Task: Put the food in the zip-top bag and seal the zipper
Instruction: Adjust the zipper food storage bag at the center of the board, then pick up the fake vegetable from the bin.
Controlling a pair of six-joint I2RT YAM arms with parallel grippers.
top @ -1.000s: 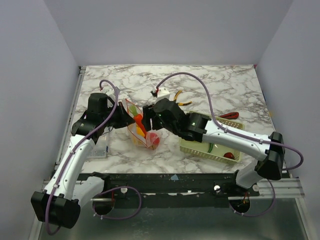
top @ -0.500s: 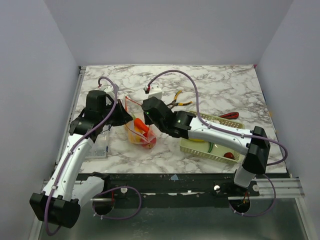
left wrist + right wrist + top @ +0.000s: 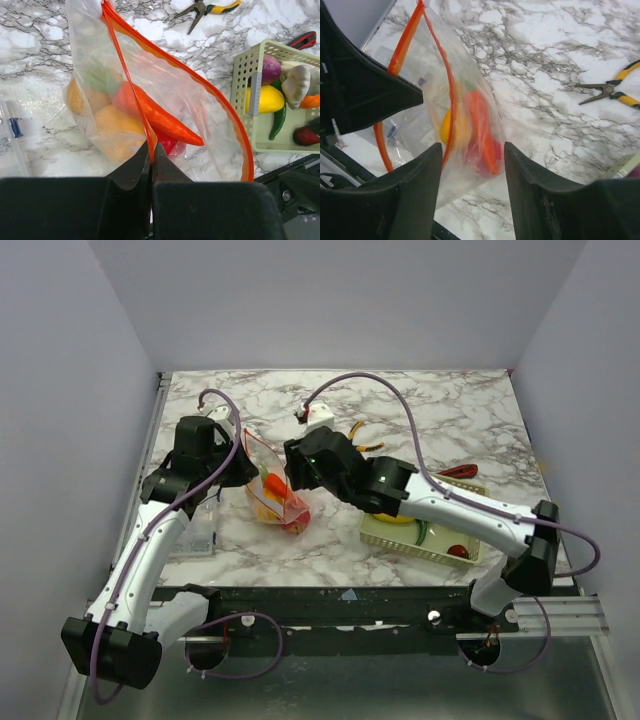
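The clear zip-top bag (image 3: 278, 498) hangs open between the two arms, its base on the marble. My left gripper (image 3: 244, 473) is shut on the red-orange zipper (image 3: 131, 85) at one side of the mouth (image 3: 151, 151). Inside the bag (image 3: 165, 95) lie a long red-orange piece (image 3: 162, 119), orange-yellow pieces (image 3: 112, 127), a green piece (image 3: 102, 77) and something red. My right gripper (image 3: 296, 476) is open and empty just beside the bag. In the right wrist view its fingertips (image 3: 472, 170) frame the lower bag (image 3: 470, 125) without touching it.
A pale green mesh basket (image 3: 400, 538) at the right holds a yellow piece (image 3: 267, 99), a purple one (image 3: 272, 70), a green one (image 3: 278, 120) and a white bulb (image 3: 295, 82). Yellow-handled pliers (image 3: 358, 440) lie behind. A red-handled tool (image 3: 458, 471) lies by the basket. A clear box (image 3: 195, 537) sits left.
The right arm moved slightly but stayed close to the bag's mouth, open. The long red-orange piece now lies inside. The left gripper kept its hold; the bag shifted slightly.
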